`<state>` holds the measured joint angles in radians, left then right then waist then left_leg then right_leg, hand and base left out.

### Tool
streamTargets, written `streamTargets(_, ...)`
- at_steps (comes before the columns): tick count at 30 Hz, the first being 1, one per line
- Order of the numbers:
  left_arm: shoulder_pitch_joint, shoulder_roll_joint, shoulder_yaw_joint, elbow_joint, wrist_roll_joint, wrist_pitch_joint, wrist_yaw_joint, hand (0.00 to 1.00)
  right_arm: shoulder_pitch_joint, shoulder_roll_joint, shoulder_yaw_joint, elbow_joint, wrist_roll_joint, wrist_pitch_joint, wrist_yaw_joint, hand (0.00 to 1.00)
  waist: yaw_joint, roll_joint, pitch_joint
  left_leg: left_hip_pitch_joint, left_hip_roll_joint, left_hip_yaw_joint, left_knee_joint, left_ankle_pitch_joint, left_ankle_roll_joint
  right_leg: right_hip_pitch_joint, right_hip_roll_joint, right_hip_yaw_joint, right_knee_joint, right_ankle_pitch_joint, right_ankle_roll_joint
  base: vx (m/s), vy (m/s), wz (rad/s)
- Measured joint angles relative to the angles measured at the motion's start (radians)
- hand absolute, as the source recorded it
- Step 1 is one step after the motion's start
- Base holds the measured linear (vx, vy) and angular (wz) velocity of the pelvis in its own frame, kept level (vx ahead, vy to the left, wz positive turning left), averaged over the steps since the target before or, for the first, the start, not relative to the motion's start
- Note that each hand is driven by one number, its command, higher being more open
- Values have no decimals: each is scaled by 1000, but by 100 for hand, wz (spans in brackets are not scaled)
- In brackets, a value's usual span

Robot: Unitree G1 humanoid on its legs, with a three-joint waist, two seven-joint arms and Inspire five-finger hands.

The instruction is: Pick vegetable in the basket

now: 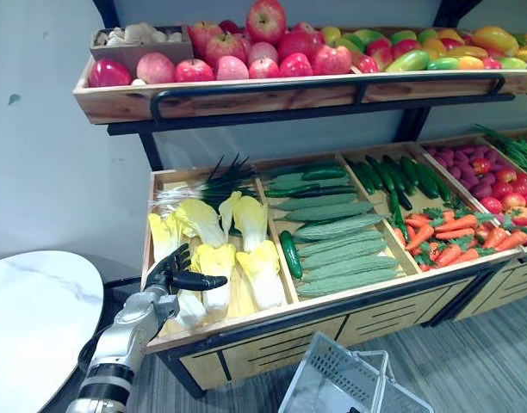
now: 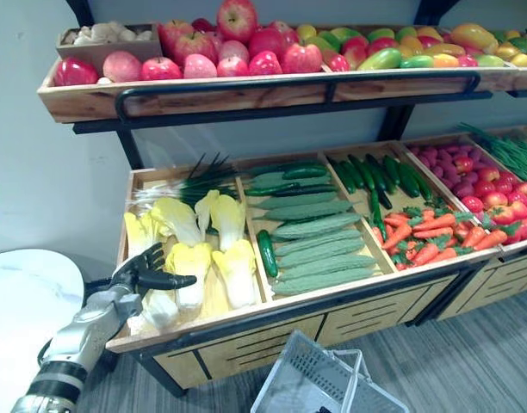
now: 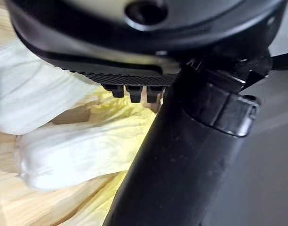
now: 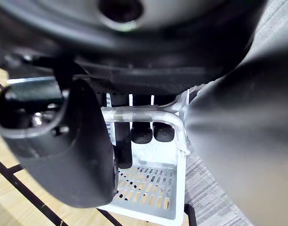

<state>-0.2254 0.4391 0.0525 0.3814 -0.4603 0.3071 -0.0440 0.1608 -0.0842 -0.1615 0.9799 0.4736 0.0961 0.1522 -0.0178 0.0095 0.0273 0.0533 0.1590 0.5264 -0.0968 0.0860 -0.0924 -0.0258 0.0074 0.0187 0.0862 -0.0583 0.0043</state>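
Pale yellow napa cabbages [image 1: 213, 258] lie in the left compartment of the lower wooden crate. My left hand [image 1: 173, 274] hovers over the front cabbages, fingers spread and thumb stretched out, open with nothing in it. In the left wrist view a white and yellow cabbage [image 3: 73, 160] shows just past the fingertips [image 3: 134, 92]. The white plastic basket [image 1: 350, 383] hangs low in front of the stand. My right hand [image 4: 141, 133] has its fingers curled over the basket's metal handle [image 4: 148, 114], with the slotted basket floor [image 4: 148, 188] below.
Spring onions [image 1: 212, 182], bumpy green gourds [image 1: 337, 249], cucumbers [image 1: 393, 176], carrots [image 1: 453, 237] and red radishes [image 1: 496, 185] fill the other lower compartments. An upper shelf [image 1: 246, 96] of apples and mangoes overhangs them. A white round table [image 1: 31, 318] stands at the left.
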Motion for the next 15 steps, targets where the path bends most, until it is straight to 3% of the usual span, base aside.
streamTargets(4,-21,0,-12,52,57,-29,-26,100,1,2,2,-22,1,0,-1,0,-3,-11,20,-14,1,9,0,-2,-2,-21,0,5,-2,4,6,-114,-20,-4)
streamTargets(8,-121,8,-34,141,139,-69,-24,100,-21,2,6,-32,2,-5,0,0,-4,-21,57,-53,-8,22,0,0,3,-58,-8,18,-7,22,15,-38,15,-8)
streamTargets(14,-214,-1,-31,239,186,-91,23,100,-53,-8,7,-32,3,-26,0,0,-16,8,111,-58,-11,38,1,3,11,-65,-9,33,-17,25,16,17,10,-7)
streamTargets(15,-224,-7,-15,254,194,-102,46,0,-58,-14,10,-31,3,-30,0,0,-16,17,119,-61,-8,38,1,3,10,-67,-5,33,-18,25,16,3,-31,-2)
